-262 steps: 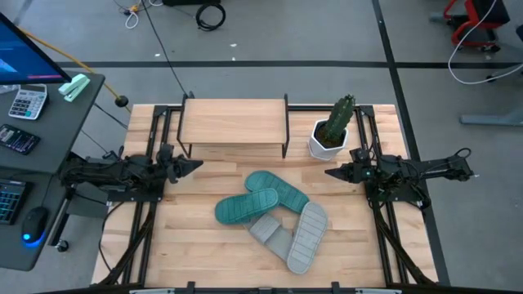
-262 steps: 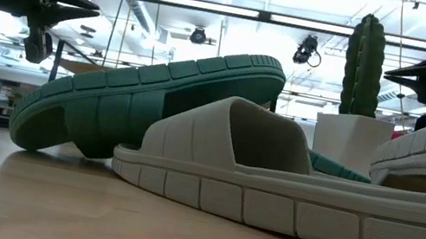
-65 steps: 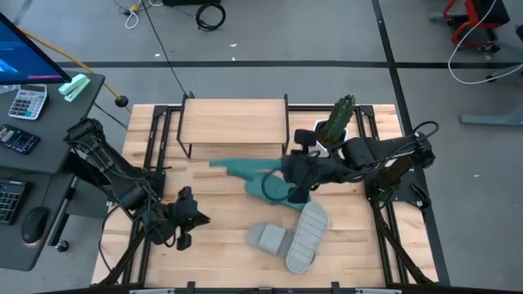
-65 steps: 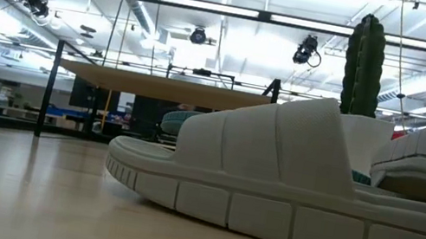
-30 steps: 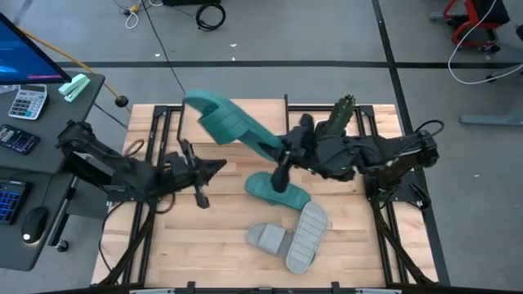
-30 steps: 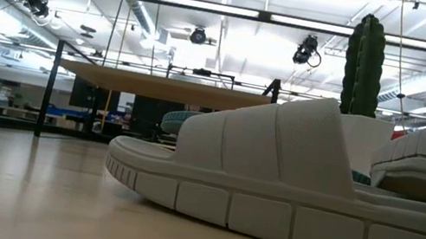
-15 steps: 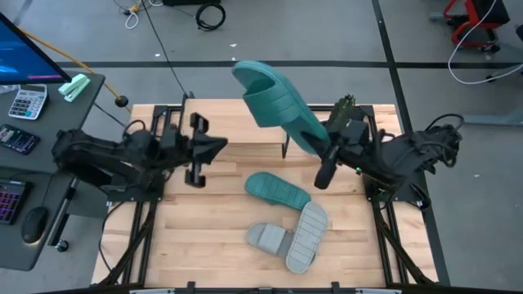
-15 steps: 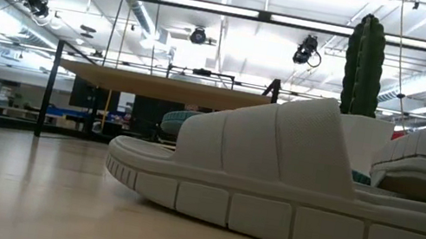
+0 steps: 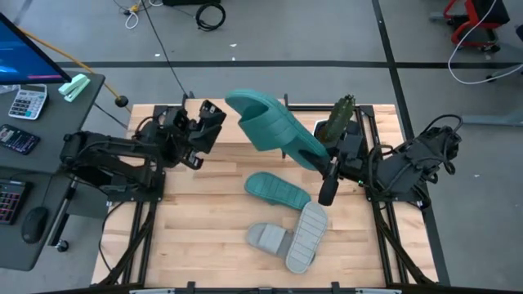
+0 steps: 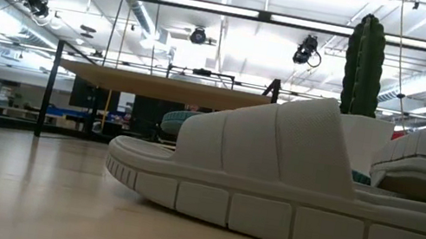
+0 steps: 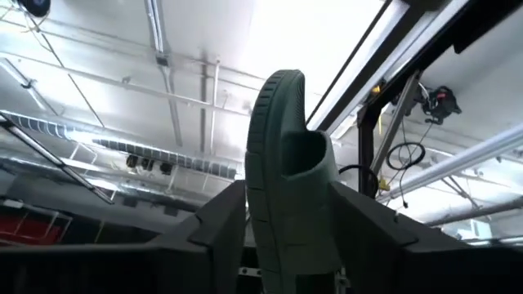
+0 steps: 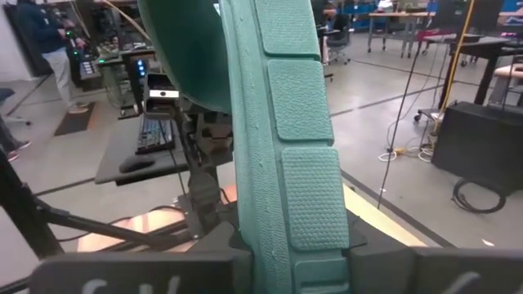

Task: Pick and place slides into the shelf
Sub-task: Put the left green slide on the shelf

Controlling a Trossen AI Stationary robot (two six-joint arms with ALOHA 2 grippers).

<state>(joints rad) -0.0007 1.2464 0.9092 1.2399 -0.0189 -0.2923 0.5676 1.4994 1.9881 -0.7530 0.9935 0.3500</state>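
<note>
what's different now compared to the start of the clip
One teal slide left the pile; the right gripper now holds it lifted above the shelf. The left gripper rose higher than the shelf. Second teal slide and both grey slides remain on the table.

Around the work table: a plant, a desk and loose cables

A cactus [image 9: 341, 114] in a white pot [image 10: 350, 142] stands on the wooden table [image 9: 221, 237]. A grey desk [image 9: 49, 147] beside it holds a calculator [image 9: 27, 103], keyboard [image 9: 10, 201] and mouse [image 9: 33, 225]. Cables [image 9: 208, 15] lie on the floor. A person [image 12: 45, 49] stands in the room.
</note>
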